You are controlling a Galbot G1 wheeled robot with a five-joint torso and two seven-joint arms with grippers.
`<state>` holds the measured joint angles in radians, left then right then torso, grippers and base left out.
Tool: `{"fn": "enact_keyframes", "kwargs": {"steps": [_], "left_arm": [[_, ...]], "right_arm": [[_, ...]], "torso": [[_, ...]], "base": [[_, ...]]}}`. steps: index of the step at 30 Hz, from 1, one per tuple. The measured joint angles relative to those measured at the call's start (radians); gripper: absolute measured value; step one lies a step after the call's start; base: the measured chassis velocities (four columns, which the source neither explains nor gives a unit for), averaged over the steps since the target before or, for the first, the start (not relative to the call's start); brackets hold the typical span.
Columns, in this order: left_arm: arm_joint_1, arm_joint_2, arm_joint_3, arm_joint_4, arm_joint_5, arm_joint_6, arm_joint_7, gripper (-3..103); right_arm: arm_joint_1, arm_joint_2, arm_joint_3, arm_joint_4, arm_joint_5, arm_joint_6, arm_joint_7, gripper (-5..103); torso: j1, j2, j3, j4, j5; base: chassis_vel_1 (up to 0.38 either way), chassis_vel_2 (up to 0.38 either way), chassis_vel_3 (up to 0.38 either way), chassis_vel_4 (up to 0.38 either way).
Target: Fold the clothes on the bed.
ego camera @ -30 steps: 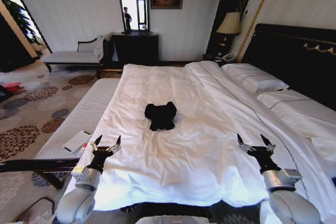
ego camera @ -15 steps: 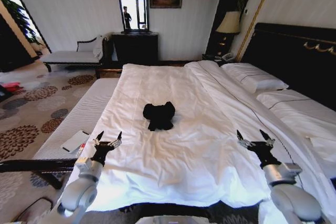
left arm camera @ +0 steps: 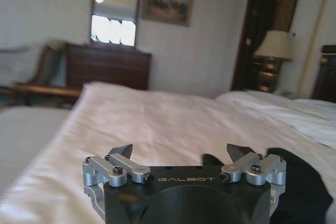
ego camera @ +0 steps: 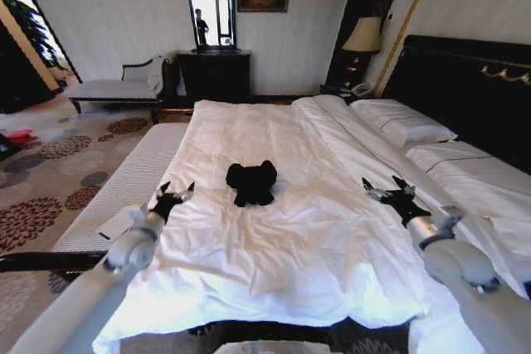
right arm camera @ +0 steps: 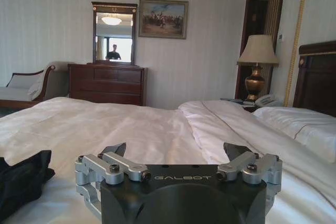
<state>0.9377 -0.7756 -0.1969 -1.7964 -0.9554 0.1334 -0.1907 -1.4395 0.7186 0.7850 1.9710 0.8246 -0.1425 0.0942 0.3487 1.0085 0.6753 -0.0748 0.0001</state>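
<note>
The clothes (ego camera: pixel 251 182), a crumpled black heap, lie near the middle of the white bed (ego camera: pixel 282 246). My left gripper (ego camera: pixel 176 191) hovers open over the bed's left edge, a little short of the heap and to its left. Out on the right, my right gripper (ego camera: pixel 384 186) is open too, above the duvet beside a long fold, level with the heap. In the left wrist view the clothes (left arm camera: pixel 302 190) lie just past the open left gripper (left arm camera: pixel 181 153). The right wrist view has the clothes (right arm camera: pixel 23 179) off to one side of the open right gripper (right arm camera: pixel 176 150).
A striped bench (ego camera: pixel 124 188) runs along the bed's left side with a white card (ego camera: pixel 120 223) on it. White pillows (ego camera: pixel 402 126) and a dark headboard (ego camera: pixel 465 89) stand at the right. A dark dresser (ego camera: pixel 214 76), mirror, chaise (ego camera: pixel 116 89) and bedside lamp (ego camera: pixel 362 39) line the far wall.
Both arms have stretched forward over the bed, bringing both open grippers closer to the black heap. The clothes have not moved.
</note>
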Motion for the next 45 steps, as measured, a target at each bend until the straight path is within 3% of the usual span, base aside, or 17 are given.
{"fn": "enact_keyframes", "kwargs": {"steps": [4, 12, 17, 27, 34, 36, 37, 40, 43, 45], "left_arm": [[-0.266, -0.069, 0.195, 0.218, -0.099, 0.015, 0.027, 100], [-0.444, -0.192, 0.298, 0.428, -0.164, 0.027, 0.059, 100], [-0.572, -0.28, 0.342, 0.64, -0.193, 0.054, 0.072, 100], [-0.671, -0.363, 0.447, 0.855, -0.188, 0.067, 0.145, 100], [-0.687, -0.424, 0.456, 0.948, -0.168, 0.072, 0.164, 103], [-0.698, -0.451, 0.443, 0.99, -0.15, 0.065, 0.183, 100], [-0.705, -0.467, 0.437, 1.014, -0.138, 0.06, 0.192, 92], [-0.711, -0.487, 0.434, 1.037, -0.131, 0.056, 0.199, 89], [-0.719, -0.521, 0.428, 1.076, -0.119, 0.048, 0.209, 74], [-0.719, -0.529, 0.425, 1.084, -0.114, 0.046, 0.21, 74]], "right_arm": [[-0.003, 0.015, -0.012, -0.016, -0.011, -0.001, -0.001, 100], [-0.043, 0.038, 0.023, -0.014, -0.031, 0.005, -0.008, 100], [-0.056, 0.048, 0.03, -0.01, -0.05, 0.008, -0.012, 100], [-0.062, 0.051, 0.042, -0.001, -0.049, 0.009, -0.011, 100], [-0.065, 0.052, 0.045, -0.001, -0.046, 0.009, -0.011, 100], [-0.068, 0.055, 0.046, -0.001, -0.046, 0.009, -0.011, 100], [-0.068, 0.056, 0.046, -0.003, -0.046, 0.009, -0.011, 100], [-0.069, 0.058, 0.046, -0.005, -0.046, 0.01, -0.011, 100], [-0.071, 0.06, 0.046, -0.007, -0.047, 0.01, -0.011, 100], [-0.072, 0.06, 0.046, -0.007, -0.047, 0.011, -0.011, 100]], "torso": [[0.0, 0.0, 0.0, -0.0009, -0.0002], [0.0, 0.0, 0.0, -0.0008, 0.0001], [0.0, 0.0, 0.0, -0.0003, 0.0001], [0.0, 0.0, 0.0, -0.0004, 0.0], [0.0, 0.0, 0.0, -0.0005, -0.0003], [0.0, 0.0, 0.0, -0.0007, -0.0001], [0.0, 0.0, 0.0, -0.0004, 0.0001], [0.0, 0.0, 0.0, -0.0003, 0.0001], [0.0, 0.0, 0.0, -0.0004, 0.0], [0.0, 0.0, 0.0, -0.0004, 0.0]], "base": [[0.0, 0.0, 0.0, 0.0], [0.0, 0.0, 0.0, 0.0], [0.0, 0.0, 0.0, 0.0], [0.0, 0.0, 0.0, 0.0], [0.0, 0.0, 0.0, 0.0], [0.0, 0.0, 0.0, 0.0], [0.0, 0.0, 0.0, 0.0], [0.0, 0.0, 0.0, 0.0], [0.0, 0.0, 0.0, 0.0], [0.0, 0.0, 0.0, 0.0]]}}
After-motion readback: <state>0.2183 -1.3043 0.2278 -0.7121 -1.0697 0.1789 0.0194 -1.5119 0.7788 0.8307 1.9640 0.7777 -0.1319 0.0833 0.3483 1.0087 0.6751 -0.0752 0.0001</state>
